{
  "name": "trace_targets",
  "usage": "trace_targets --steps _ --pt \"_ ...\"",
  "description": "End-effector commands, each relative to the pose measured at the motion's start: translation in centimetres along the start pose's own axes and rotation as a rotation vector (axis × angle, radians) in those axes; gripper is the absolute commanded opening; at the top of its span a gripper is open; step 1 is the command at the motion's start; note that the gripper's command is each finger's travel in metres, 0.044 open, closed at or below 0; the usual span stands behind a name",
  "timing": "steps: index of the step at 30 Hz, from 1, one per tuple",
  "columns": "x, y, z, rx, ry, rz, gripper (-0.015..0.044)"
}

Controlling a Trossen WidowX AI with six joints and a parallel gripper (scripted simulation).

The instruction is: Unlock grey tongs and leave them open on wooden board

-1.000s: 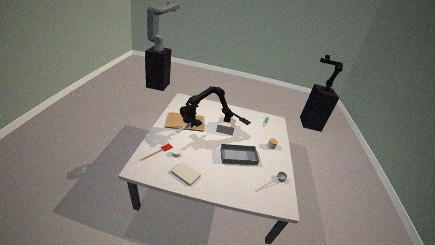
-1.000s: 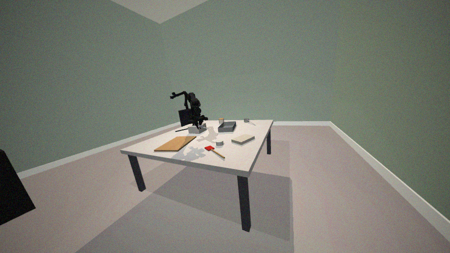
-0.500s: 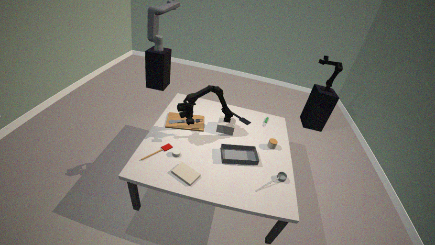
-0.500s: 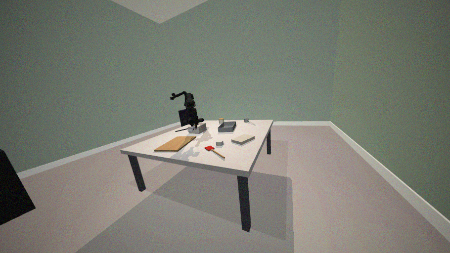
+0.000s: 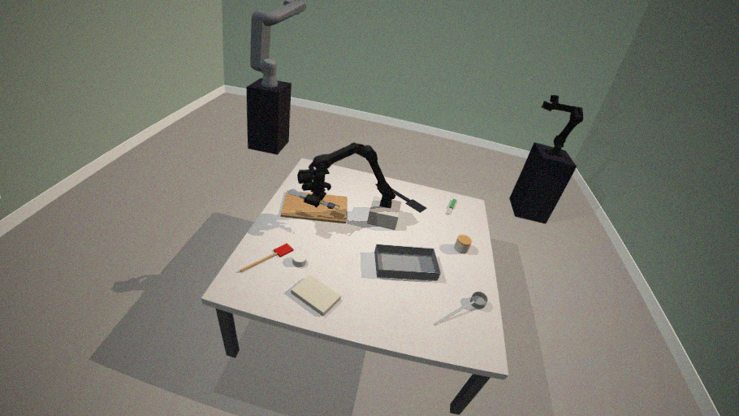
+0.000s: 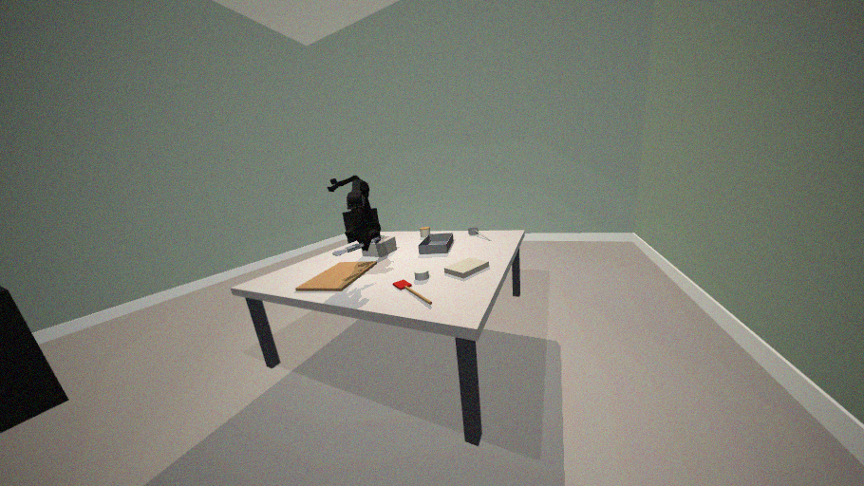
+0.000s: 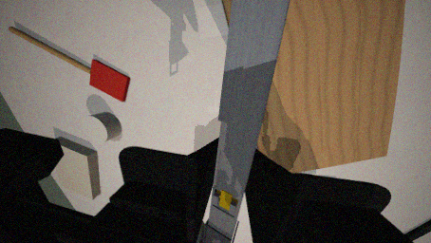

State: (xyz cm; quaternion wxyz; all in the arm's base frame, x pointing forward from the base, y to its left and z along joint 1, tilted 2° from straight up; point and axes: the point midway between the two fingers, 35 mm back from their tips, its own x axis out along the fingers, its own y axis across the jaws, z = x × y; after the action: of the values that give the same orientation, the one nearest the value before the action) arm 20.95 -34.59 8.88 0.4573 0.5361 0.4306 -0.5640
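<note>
No writing is readable. The gripper [image 5: 313,199] grips the tongs [image 7: 247,95] above the wooden board's [image 5: 330,210] 12 o'clock edge.
</note>
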Motion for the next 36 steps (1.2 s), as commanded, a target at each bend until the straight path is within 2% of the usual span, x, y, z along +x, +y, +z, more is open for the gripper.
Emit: trace_targets --steps 1,36 --pt "-0.3 -0.5 0.9 0.154 -0.004 0.008 -0.0150" --pt "-0.4 -8.1 7.2 1.607 -0.012 0.010 -0.0150"
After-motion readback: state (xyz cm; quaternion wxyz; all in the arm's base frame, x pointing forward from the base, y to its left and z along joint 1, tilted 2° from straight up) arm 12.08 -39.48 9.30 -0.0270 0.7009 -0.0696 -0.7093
